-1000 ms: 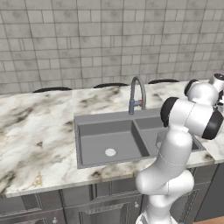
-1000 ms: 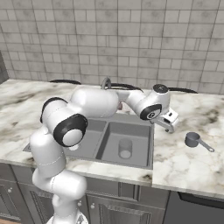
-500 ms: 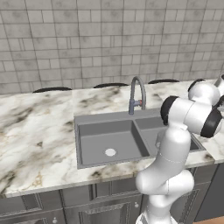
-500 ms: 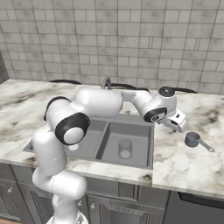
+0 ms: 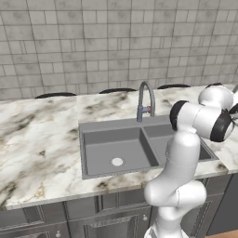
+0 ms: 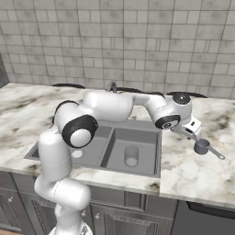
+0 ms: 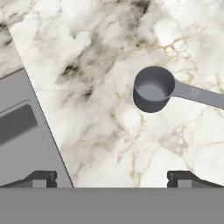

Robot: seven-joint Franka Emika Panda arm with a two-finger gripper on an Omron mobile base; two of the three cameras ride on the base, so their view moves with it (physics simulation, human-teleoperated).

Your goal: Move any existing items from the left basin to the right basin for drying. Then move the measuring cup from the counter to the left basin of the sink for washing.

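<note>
So the tumbler (image 6: 131, 155) is already standing upright in the right basin (image 6: 137, 137), the narrower one, and the left basin (image 5: 111, 148) looks bare apart from its pale drain. First half looks done to me, so the measuring cup is the job now.

Going left to right in the hand view: a corner of the grey sink (image 7: 22, 131) sits at the left edge, then a stretch of veined marble counter (image 7: 100, 109), then the measuring cup (image 7: 152, 89) up and to the right of centre. It's sitting mouth-up, with its handle running off toward the right edge of that view, tilting slightly down. The gripper (image 7: 116, 178) has its jaws spread wide with nothing between them, and the cup lies ahead of it and off to the right tip's side, well short of being between the fingers.

In the right base view the hand is stretched out past the sink's right rim, hovering just beside the cup, which sits on the counter (image 6: 193, 170) with the handle pointing away from the sink.

My guess is the hand needs to slide over toward the bowl and drop, closing across the bowl or the handle's short axis.

Room-wise: grey tile backsplash, tall arched faucet (image 5: 144, 100) behind the divider, dark cabinets below.
</note>
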